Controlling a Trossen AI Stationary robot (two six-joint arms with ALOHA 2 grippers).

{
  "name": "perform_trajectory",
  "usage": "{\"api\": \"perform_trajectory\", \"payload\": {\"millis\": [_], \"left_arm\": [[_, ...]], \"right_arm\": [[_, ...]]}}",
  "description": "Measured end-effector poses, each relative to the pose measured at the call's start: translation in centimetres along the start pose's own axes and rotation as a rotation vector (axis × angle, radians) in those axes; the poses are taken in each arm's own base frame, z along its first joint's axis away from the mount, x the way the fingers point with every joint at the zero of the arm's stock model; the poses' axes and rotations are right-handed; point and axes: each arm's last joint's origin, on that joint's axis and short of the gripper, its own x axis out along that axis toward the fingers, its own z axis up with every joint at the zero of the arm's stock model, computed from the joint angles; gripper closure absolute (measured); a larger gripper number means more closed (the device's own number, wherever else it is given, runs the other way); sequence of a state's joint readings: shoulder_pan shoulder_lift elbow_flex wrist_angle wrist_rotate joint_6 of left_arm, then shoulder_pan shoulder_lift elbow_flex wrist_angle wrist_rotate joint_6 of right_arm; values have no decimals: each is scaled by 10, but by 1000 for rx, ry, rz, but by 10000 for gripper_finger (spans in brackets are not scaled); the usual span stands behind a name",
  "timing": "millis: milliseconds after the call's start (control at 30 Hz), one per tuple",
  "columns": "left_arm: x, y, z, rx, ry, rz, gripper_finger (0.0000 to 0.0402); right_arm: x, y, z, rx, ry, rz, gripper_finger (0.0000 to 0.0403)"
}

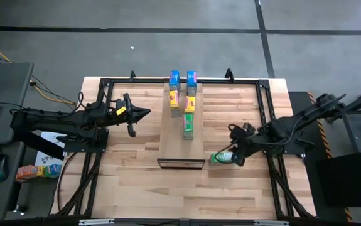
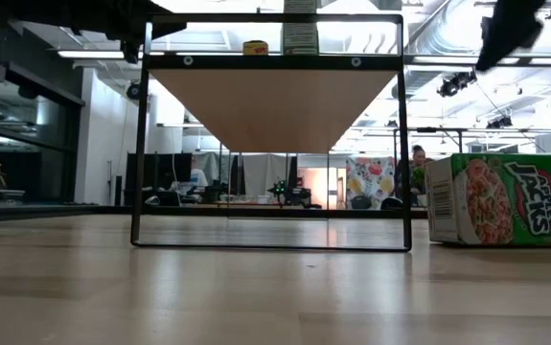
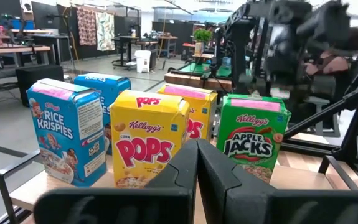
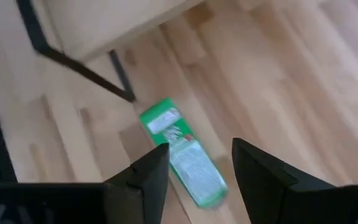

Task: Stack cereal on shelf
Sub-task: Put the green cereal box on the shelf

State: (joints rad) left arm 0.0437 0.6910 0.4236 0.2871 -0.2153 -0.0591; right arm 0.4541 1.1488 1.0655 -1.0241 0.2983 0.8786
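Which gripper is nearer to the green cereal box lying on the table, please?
The right. The right gripper hangs open well above the green box. The left gripper is shut, far off beside the shelf.

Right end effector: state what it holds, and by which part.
Nothing. The right end effector hangs open above the green cereal box lying on the table, not gripping it.

Butcher-block table (image 1: 136,188) — shelf (image 1: 183,113) bearing five cereal boxes (image 3: 147,149), green box (image 1: 221,157) lying flat
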Motion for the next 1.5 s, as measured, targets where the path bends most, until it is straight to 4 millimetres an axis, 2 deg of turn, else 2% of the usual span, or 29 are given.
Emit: {"api": "perform_trajectory", "payload": {"millis": [133,267,400,567,700,1033,1233,1500], "left_arm": [[0,0,0,0,1,0,401],[0,0,0,0,1,0,401],[0,0,0,1,1,0,401],[0,0,0,1,3,0,401],[0,0,0,1,4,0,401],[0,0,0,2,5,1,401],[0,0,-1,2,5,1,401],[0,0,-1,1,6,0,401]], "right_arm": [[30,-4,-17,-86,-29,41,240],[48,-9,-26,-59,67,40,240],[56,-5,-28,-38,110,77,232],[66,4,-24,-57,89,104,205],[76,6,-27,-153,129,92,184],[84,4,-32,-394,192,60,176],[83,-3,-37,-411,247,-16,175],[82,-3,-37,-411,266,-7,175]]}}
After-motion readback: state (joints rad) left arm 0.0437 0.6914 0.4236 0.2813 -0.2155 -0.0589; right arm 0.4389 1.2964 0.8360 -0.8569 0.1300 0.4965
